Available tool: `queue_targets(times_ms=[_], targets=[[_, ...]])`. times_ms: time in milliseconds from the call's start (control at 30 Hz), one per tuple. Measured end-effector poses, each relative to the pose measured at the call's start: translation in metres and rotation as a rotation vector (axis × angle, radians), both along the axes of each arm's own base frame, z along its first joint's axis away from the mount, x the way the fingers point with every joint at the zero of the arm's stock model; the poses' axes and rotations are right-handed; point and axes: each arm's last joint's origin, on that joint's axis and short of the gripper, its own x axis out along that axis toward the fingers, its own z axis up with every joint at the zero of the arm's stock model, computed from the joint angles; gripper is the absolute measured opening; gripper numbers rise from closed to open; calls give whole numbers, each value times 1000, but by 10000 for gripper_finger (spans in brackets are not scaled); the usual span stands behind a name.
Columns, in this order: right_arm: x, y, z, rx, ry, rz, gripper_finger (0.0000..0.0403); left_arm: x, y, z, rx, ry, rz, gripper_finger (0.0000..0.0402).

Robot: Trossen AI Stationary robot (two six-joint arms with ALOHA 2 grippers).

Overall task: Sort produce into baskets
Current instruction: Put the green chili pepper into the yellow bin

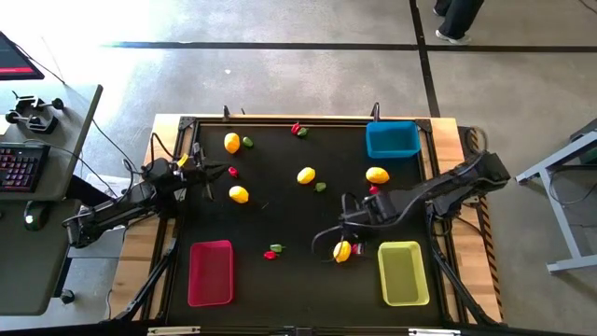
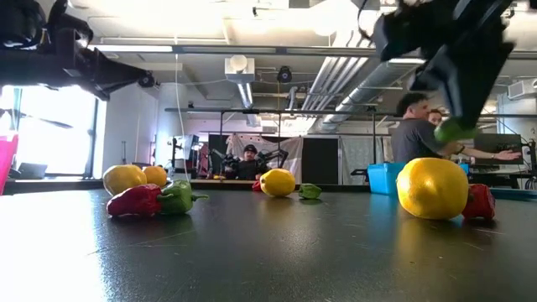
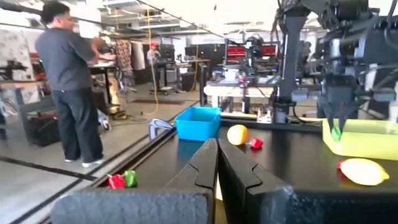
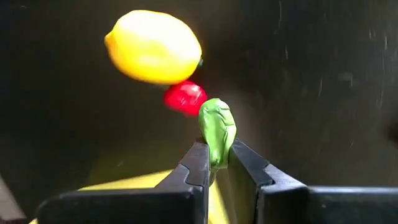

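My right gripper (image 1: pixel 349 235) is shut on a small green piece (image 4: pixel 216 130) and holds it above a lemon (image 4: pixel 153 46) and a red bit (image 4: pixel 185 98), just left of the yellow-green basket (image 1: pixel 403 273). In the low view the green piece (image 2: pixel 453 130) hangs over the lemon (image 2: pixel 432 189). My left gripper (image 1: pixel 203 177) is shut and empty, raised at the table's left side. The pink-red basket (image 1: pixel 211 273) stands at the near left and the blue basket (image 1: pixel 392 140) at the far right. My right gripper pinches one end of the green piece (image 4: pixel 216 152) between its two fingertips (image 4: pixel 200 163). The fingers come from above, slanting down. The rest of the piece sticks out past the tips. It is lifted clear of the table.
Loose produce lies on the black mat: lemons (image 1: pixel 231 142) (image 1: pixel 239 194) (image 1: pixel 306 175) (image 1: pixel 377 175), a red and green pair (image 1: pixel 272 251), another pair at the far edge (image 1: pixel 298 129), and a red bit (image 1: pixel 232 172) near my left gripper. People stand in the room beyond.
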Motion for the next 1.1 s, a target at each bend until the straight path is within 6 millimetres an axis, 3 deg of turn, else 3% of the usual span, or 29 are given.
queue_targets(times_ms=[267, 467, 700, 867, 1100], targets=[[-51, 30, 37, 49, 7, -269, 26, 0, 0, -2, -10, 15, -2, 0], [-78, 63, 41, 39, -19, -558, 26, 0, 0, -2, 29, 27, 5, 0], [-84, 88, 20, 11, 70, -903, 26, 0, 0, -2, 17, 30, 16, 0], [-90, 87, -12, -25, 183, -996, 26, 0, 0, -3, 1, 29, 15, 0], [-93, 82, -51, 24, 139, -1048, 25, 0, 1, -3, 0, 29, 15, 0]])
